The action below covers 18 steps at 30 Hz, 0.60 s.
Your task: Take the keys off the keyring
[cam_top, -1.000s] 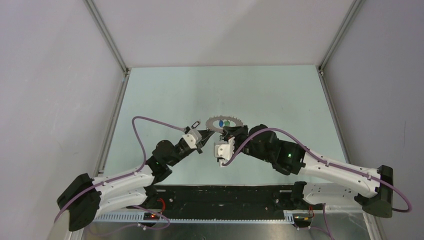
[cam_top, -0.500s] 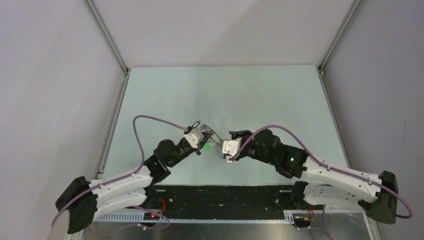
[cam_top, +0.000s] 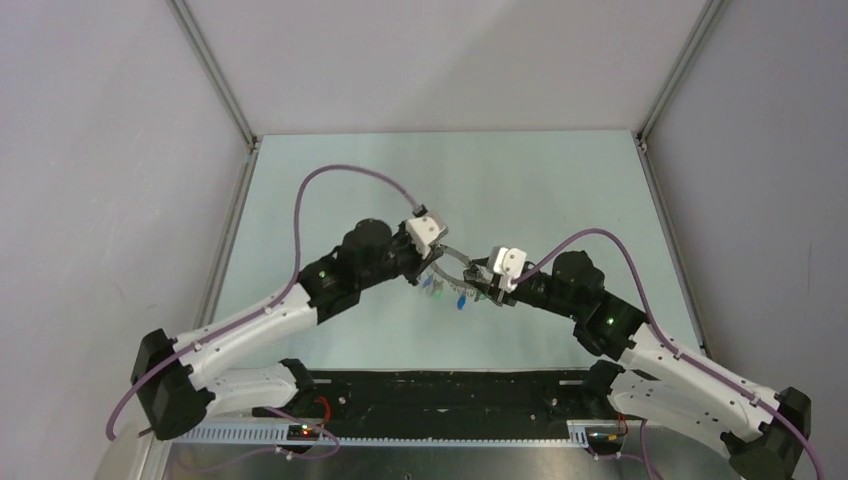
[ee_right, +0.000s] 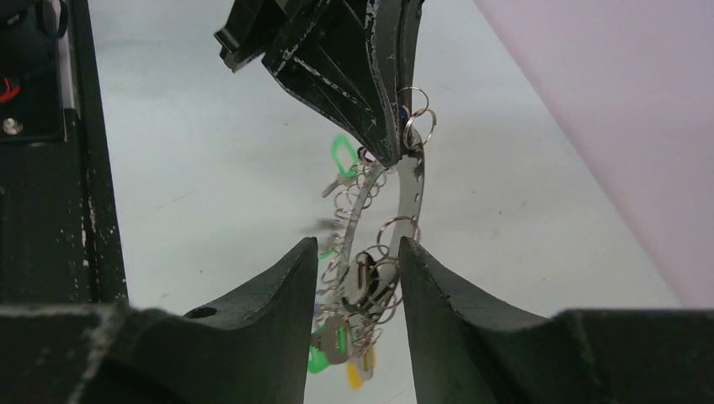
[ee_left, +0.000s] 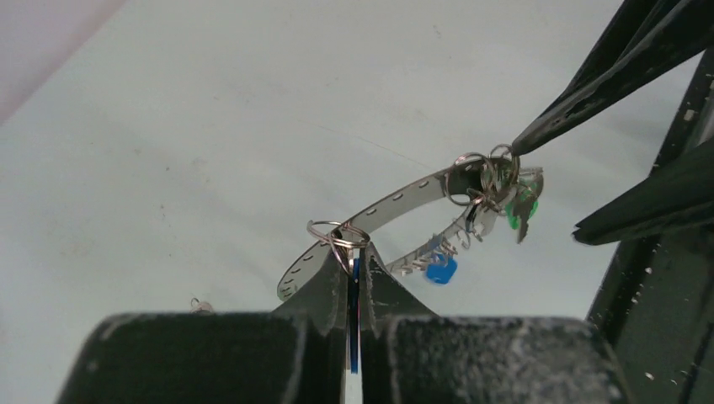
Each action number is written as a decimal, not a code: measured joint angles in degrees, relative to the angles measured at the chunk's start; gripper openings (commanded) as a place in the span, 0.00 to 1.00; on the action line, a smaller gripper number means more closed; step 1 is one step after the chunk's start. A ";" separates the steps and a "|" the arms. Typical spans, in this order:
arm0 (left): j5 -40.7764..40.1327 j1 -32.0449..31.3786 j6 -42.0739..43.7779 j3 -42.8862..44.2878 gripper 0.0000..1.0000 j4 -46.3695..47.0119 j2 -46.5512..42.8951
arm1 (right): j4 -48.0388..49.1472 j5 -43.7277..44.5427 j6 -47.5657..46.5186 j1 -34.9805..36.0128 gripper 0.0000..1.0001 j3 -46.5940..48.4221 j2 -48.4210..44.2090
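Note:
The keyring (cam_top: 456,256) hangs in the air between my two grippers, a thin metal hoop (ee_left: 404,198) strung with small split rings. My left gripper (ee_left: 349,257) is shut on a blue key tag, seen edge-on, whose ring sits on the hoop. Keys (ee_left: 505,192) with green, blue (ee_left: 440,269) and yellow heads bunch at the hoop's other end. My right gripper (ee_right: 358,282) stands open around that bunch (ee_right: 364,290); one of its fingertips (ee_left: 526,139) touches the rings. In the top view the left gripper (cam_top: 428,268) and the right gripper (cam_top: 485,283) face each other over the table (cam_top: 330,190).
A small loose ring (ee_left: 198,305) lies on the table below the left gripper. A black rail (cam_top: 450,385) runs along the near edge by the arm bases. Metal frame posts (cam_top: 215,75) and grey walls close in the sides and back.
Both grippers have turned and the keyring has moved with the left gripper. The right gripper's jaws have parted and now straddle the keys.

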 measured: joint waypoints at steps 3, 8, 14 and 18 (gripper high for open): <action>-0.04 -0.11 0.11 9.42 0.00 -12.59 3.89 | 2.40 -1.29 3.06 -1.77 0.48 -0.76 0.22; 0.04 -0.17 0.24 25.49 0.00 -33.86 12.31 | 7.67 -1.66 4.72 -2.25 0.47 -4.15 0.15; 3.04 -0.17 -0.17 39.19 0.00 -49.62 22.27 | 14.08 -1.66 4.44 -2.25 0.44 -8.44 0.07; 5.35 -0.20 -0.42 42.51 0.00 -56.72 24.81 | 18.73 -1.64 3.76 -2.32 0.43 -10.88 -0.39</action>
